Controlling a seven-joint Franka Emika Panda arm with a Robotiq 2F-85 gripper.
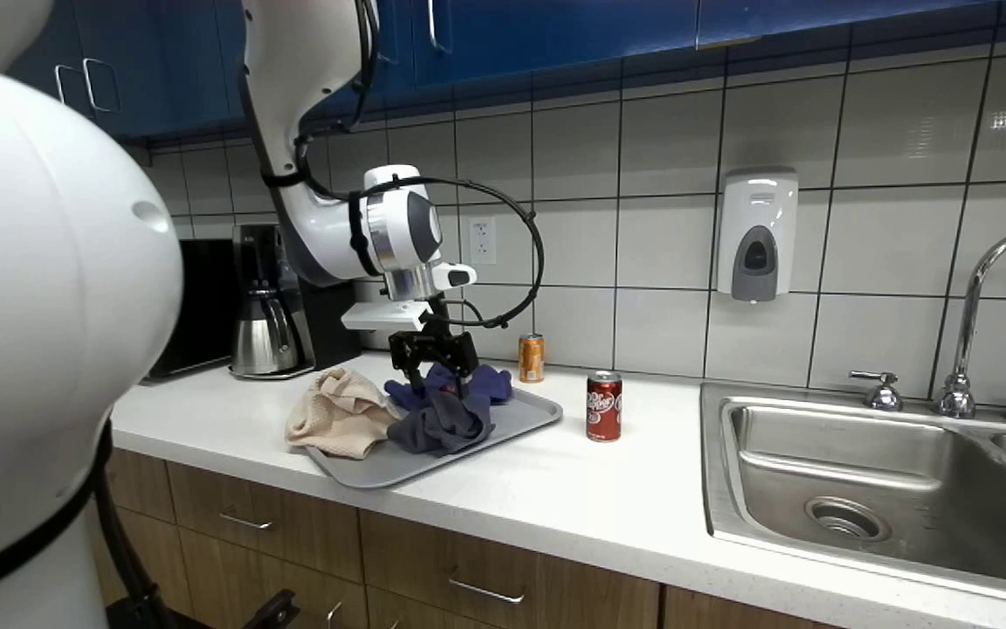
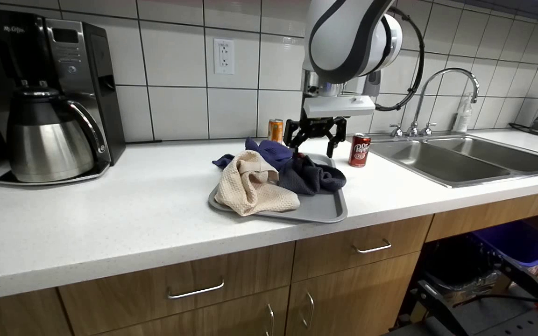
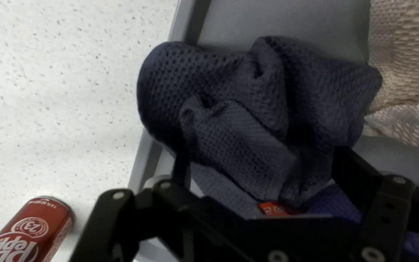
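On the gray tray (image 2: 319, 206), dark cloth (image 2: 312, 177) lies beneath the gaping gripper (image 2: 313, 153). Around that cloth, in an exterior view, beige cloth (image 2: 252, 186) crowds nine o'clock, purple cloth (image 2: 271, 152) ten; a red can (image 2: 359, 150) stands at two.

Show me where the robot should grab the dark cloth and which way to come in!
I'd pinch the dark cloth by its middle folds, coming straight down. It lies bunched on the tray, so the folds stick up, and the cream cloth and blue cloth crowd two sides. The open gripper points down, which should suit.
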